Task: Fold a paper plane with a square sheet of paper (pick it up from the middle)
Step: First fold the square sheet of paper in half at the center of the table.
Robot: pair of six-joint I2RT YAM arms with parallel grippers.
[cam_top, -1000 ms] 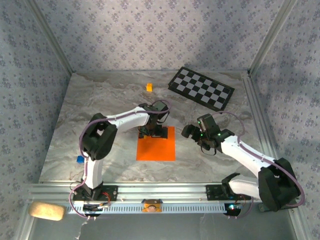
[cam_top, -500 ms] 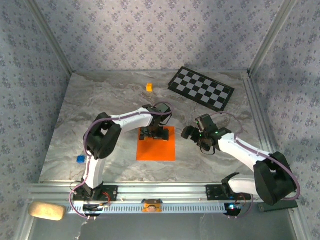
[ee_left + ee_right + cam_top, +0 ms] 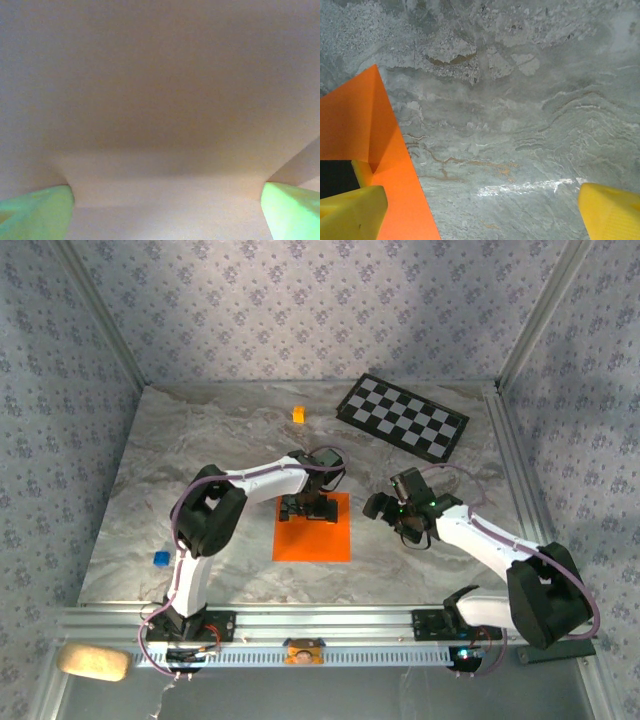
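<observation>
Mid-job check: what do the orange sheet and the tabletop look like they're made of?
Orange sheet: thin matte paper, by its flat lie and sharp edges with no glare. Tabletop: probably stone or a marble-print laminate, grey veined with a slight sheen; a light streak reflects in the right wrist view.

You have open table (image 3: 235, 565) near and left of the paper (image 3: 312, 535), while the left gripper (image 3: 308, 510) blocks its far edge and the right gripper (image 3: 378, 505) its right side.
</observation>
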